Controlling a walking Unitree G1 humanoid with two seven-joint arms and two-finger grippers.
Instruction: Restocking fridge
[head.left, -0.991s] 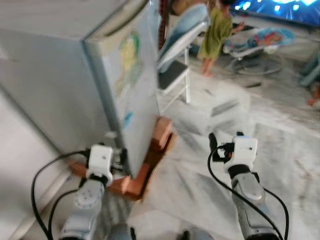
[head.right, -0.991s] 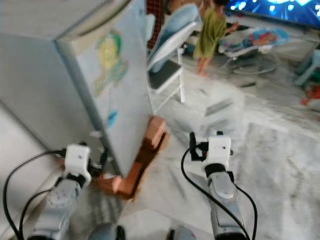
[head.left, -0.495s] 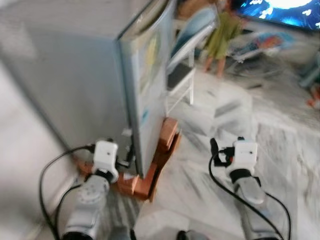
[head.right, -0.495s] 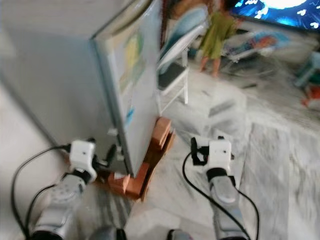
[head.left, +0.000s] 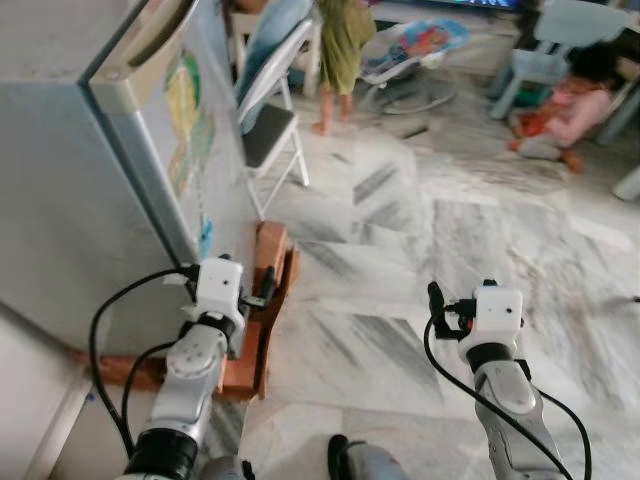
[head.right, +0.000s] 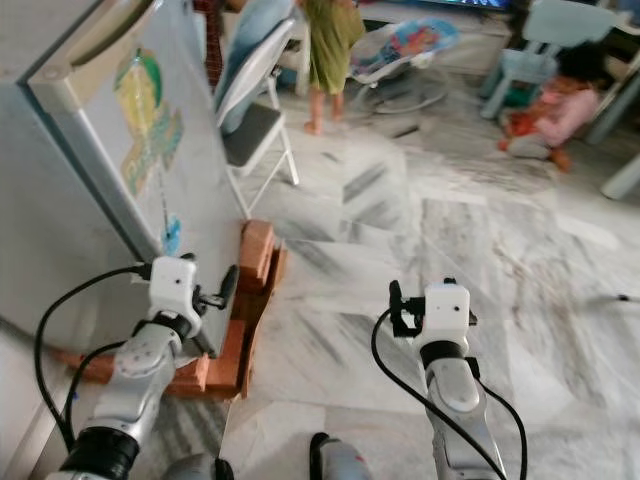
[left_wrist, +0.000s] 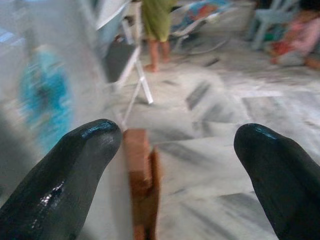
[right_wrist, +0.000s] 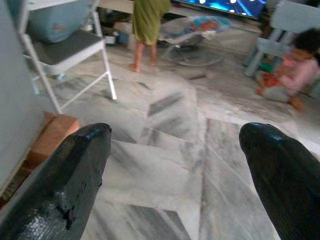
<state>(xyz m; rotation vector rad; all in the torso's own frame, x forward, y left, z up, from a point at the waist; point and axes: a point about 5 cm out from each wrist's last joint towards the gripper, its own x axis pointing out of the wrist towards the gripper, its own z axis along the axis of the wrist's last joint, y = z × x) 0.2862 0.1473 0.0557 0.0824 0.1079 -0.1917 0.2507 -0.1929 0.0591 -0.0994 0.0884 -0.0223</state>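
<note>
The whole view has swung since a second ago, so the camera turned and more of the room's far right now shows; both arms still point forward. The fridge (head.left: 90, 170) stands at the left, door shut, its long axis upright, on a wooden base (head.left: 262, 300). The left hand (head.left: 262, 290), fingers apart, is just beside its door edge and much nearer than the right hand (head.left: 436, 300), also apart, over bare floor (head.left: 420, 230).
</note>
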